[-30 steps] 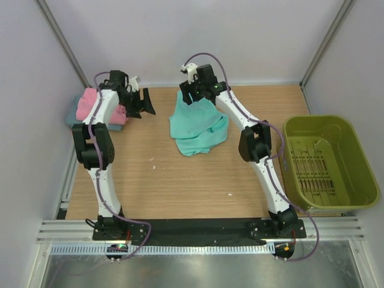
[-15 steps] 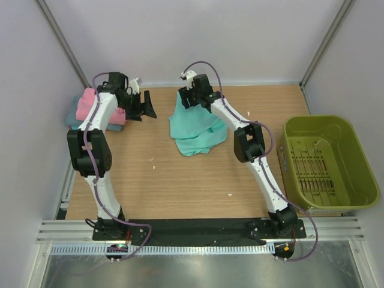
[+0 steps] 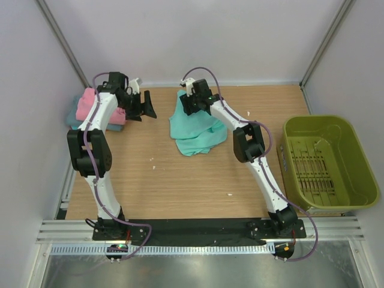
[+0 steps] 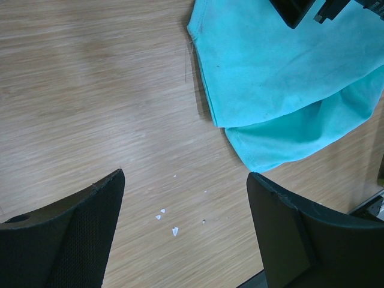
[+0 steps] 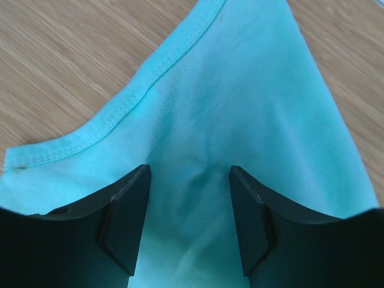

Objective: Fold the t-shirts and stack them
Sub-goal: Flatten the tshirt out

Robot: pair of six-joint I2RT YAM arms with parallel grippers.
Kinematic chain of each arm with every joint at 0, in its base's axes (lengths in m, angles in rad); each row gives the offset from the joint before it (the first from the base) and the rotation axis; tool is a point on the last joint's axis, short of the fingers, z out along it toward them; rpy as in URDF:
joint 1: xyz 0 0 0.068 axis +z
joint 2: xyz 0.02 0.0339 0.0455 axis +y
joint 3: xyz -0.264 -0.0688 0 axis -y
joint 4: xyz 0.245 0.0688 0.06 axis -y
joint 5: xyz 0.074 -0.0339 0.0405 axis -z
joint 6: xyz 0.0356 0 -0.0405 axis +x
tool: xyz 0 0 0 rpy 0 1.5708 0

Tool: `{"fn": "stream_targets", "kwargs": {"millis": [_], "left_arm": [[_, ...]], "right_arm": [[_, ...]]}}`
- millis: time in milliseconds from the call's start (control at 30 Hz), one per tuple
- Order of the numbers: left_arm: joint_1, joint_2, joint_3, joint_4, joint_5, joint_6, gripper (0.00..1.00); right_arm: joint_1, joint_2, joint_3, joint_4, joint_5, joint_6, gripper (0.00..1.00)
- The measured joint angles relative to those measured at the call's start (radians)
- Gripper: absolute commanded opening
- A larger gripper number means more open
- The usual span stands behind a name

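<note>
A teal-green t-shirt (image 3: pixel 201 129) lies crumpled at the back middle of the table. It also shows in the left wrist view (image 4: pixel 270 78) and fills the right wrist view (image 5: pixel 240 90). My right gripper (image 3: pixel 189 103) is down on its far left corner. Its jaws (image 5: pixel 189 171) stand partly open astride a raised ridge of the cloth near the hem. My left gripper (image 3: pixel 146 106) is open and empty over bare wood (image 4: pixel 185 180), left of the shirt. A stack of folded t-shirts with a pink one on top (image 3: pixel 90 101) sits at the back left.
An olive-green plastic basket (image 3: pixel 294 129) stands at the right edge, nothing in it. Small white specks (image 4: pixel 161 213) lie on the wood under the left gripper. Walls close the table in at the back and both sides.
My right gripper has come straight down onto the shirt's far corner. The left arm's elbow has swung left; its gripper has barely moved.
</note>
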Motion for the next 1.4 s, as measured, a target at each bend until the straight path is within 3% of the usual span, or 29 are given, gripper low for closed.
{"fn": "stream_targets", "kwargs": {"millis": [300, 567, 867, 933, 967, 1033, 1100, 1200, 1400], "left_arm": [[0.0, 0.0, 0.0, 0.006, 0.005, -0.007, 0.83], [0.003, -0.048, -0.107, 0.099, -0.029, -0.011, 0.84], [0.082, -0.175, -0.22, 0.217, -0.131, -0.013, 0.84], [0.092, -0.195, -0.227, 0.229, -0.146, -0.011, 0.84], [0.093, -0.204, -0.229, 0.231, -0.154, -0.01, 0.84], [0.091, -0.216, -0.229, 0.233, -0.159, -0.01, 0.84], [0.088, -0.222, -0.225, 0.225, -0.161, -0.01, 0.86], [0.087, -0.225, -0.202, 0.203, -0.161, -0.013, 0.87], [0.083, -0.298, -0.201, 0.2, -0.168, -0.011, 0.89]], "right_arm": [[0.0, -0.001, -0.007, -0.013, 0.004, -0.052, 0.29], [0.043, -0.064, -0.02, -0.096, 0.019, -0.171, 0.27], [0.241, -0.415, -0.049, -0.118, 0.025, -0.224, 0.27], [0.259, -0.48, -0.033, -0.106, 0.024, -0.209, 0.33], [0.26, -0.526, -0.029, -0.093, 0.027, -0.205, 0.52], [0.248, -0.578, -0.035, -0.074, 0.044, -0.206, 0.73], [0.229, -0.624, -0.056, -0.055, 0.077, -0.203, 0.84], [0.207, -0.608, -0.048, -0.065, 0.11, -0.209, 0.84], [0.192, -0.359, -0.013, -0.105, 0.188, -0.231, 0.8]]}}
